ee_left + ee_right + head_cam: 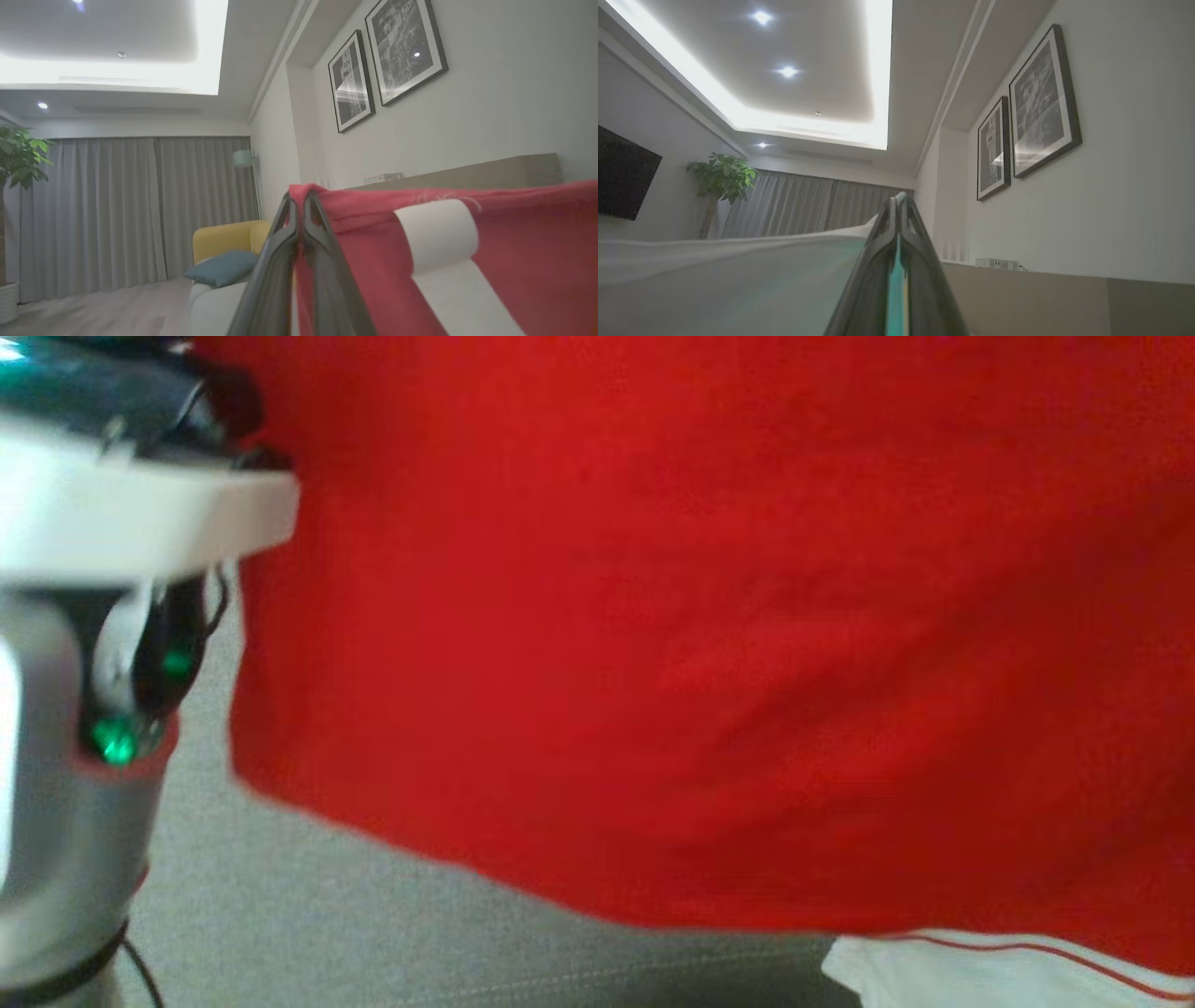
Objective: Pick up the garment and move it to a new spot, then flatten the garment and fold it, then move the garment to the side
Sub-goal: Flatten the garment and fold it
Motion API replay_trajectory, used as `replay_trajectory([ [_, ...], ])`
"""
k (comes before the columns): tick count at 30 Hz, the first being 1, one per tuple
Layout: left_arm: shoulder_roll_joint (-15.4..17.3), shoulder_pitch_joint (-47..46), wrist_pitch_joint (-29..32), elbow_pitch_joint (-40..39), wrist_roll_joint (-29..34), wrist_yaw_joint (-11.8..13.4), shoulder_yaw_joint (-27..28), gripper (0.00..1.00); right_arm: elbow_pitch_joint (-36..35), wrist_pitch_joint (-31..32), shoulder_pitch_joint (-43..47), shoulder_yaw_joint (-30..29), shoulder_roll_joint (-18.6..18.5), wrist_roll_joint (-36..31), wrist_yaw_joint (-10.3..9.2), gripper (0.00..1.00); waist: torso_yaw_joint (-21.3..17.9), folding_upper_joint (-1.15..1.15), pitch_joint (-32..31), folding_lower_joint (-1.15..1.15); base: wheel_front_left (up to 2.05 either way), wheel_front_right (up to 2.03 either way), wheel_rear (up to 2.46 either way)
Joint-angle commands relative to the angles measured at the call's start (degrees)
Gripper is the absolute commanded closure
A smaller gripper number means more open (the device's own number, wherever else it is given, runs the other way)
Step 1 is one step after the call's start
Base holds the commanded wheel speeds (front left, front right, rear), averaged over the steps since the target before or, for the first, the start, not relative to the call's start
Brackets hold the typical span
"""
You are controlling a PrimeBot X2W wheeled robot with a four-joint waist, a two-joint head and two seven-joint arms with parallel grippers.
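The garment (709,616), red with white bands, hangs spread out close in front of the head camera. A white part with a thin red stripe shows at its lower right. In the left wrist view my left gripper (299,199) is shut on the garment's red upper edge (537,261), beside a white stripe. My right gripper (899,199) is shut too. A pale, taut sheet of the garment (738,275) runs leftward from its fingers. My left arm's pale forearm (103,523) stands at the left of the head view. Both grippers are raised, pointing at the wall and ceiling.
A grey upholstered surface (308,933) lies below the hanging cloth. Two framed pictures (387,60) hang on the wall above a brown ledge (490,172). A yellow armchair with a blue cushion (224,266), grey curtains and a potted plant (721,179) stand farther off.
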Motion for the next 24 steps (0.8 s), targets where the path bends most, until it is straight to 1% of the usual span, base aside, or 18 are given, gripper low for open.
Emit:
replay_trajectory([
  [1,0.6,-4.1,0.2,2.3,-1.4,-0.5,2.0,1.0,2.2,0.4,-2.4,2.3,-0.5,1.4,-0.04,1.0,0.1,0.0,1.0,0.0,0.0,0.0,0.0],
  [4,-1.8,-7.1,-1.6,9.7,-3.8,-1.1,2.6,1.0,8.5,-0.8,-5.1,6.2,0.0,3.6,-0.04,1.0,0.2,0.0,2.7,0.0,0.0,0.0,0.0],
  [7,-3.8,-11.4,-4.8,18.7,-5.1,-2.6,2.6,1.0,15.8,-3.5,-9.7,10.8,0.4,4.9,-0.04,1.0,0.0,0.0,4.6,0.0,0.0,0.0,0.0],
  [12,-6.5,-21.3,-12.1,36.5,-5.6,-5.4,3.0,1.0,29.7,-11.4,-21.9,19.2,2.9,5.9,-0.04,1.0,-0.5,0.0,6.5,0.0,0.0,0.0,0.0],
  [16,-7.2,-28.9,-16.8,49.5,-4.9,-6.9,3.3,1.0,40.8,-17.8,-30.7,26.1,5.3,7.4,-0.04,1.0,-1.6,0.0,8.5,0.0,0.0,0.0,0.0],
  [20,-8.8,-31.9,-18.5,61.4,-3.9,-9.0,1.6,1.0,52.8,-21.1,-33.6,33.3,6.9,9.5,-0.04,1.0,-2.2,0.0,10.4,0.0,0.0,0.0,0.0],
  [21,-8.8,-31.9,-18.5,61.4,-3.9,-9.0,1.6,1.0,52.8,-21.1,-33.6,33.3,6.9,9.5,-0.04,1.0,-2.2,0.0,10.4,0.0,0.0,0.0,0.0],
  [24,-11.0,-31.0,-19.2,70.0,-4.2,-9.7,0.9,1.0,61.0,-22.2,-32.7,37.8,8.8,12.3,-0.04,1.0,-2.3,0.0,12.0,0.0,0.0,0.0,0.0],
])
